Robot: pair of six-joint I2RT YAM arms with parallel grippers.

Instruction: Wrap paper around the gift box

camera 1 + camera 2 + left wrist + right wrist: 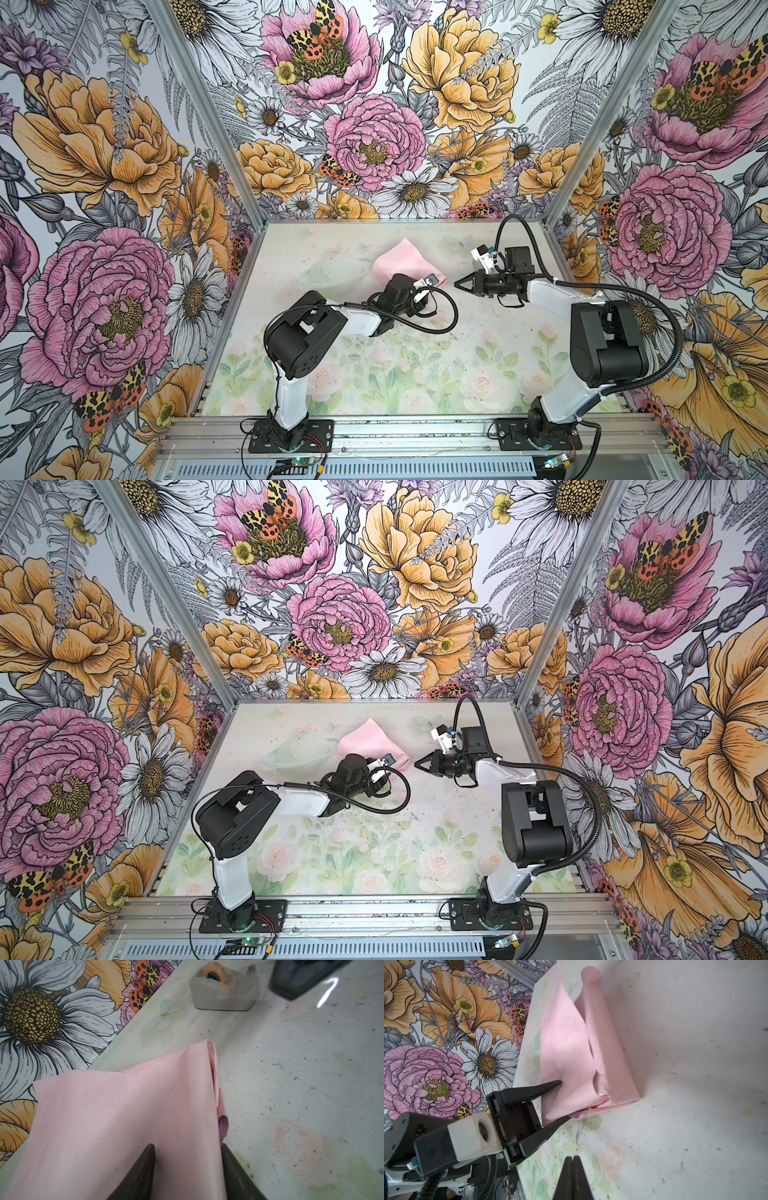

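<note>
Upper middle of both top views, on the surface point(415, 332): the paper point(395, 259), pale pink face up, folded into a loose, creased bundle, a sliver of lilac curling out at one edge. No sight of the gift box anywhere; presumably hidden under the raised, squared-off end of the bundle.

Left tool point(563, 1101) at the bundle's lower edge in both top views, mostly hidden there under its own wrist. Jaws apart, astride a flat flap: one finger on the pink face, its partner at the flap's edge beside the lilac curl. Impossible to tell whether clamped or merely resting. Right tool point(456, 285) just right of the bundle, jaws together, empty, tips aimed at it, not touching.

Judged by the look: a thin, light, limp sheet, likely to spring open along its soft folds, to slide on the smooth surface, and to tear or crumple under a hard pinch. Box probably stiff and light, a firm core to press against. Best taken at a free edge or corner of a flap, close to the box, pulled snug over a hard face and pinned there. Grey tape dispenser point(224, 991) on the surface, well apart from the paper.
</note>
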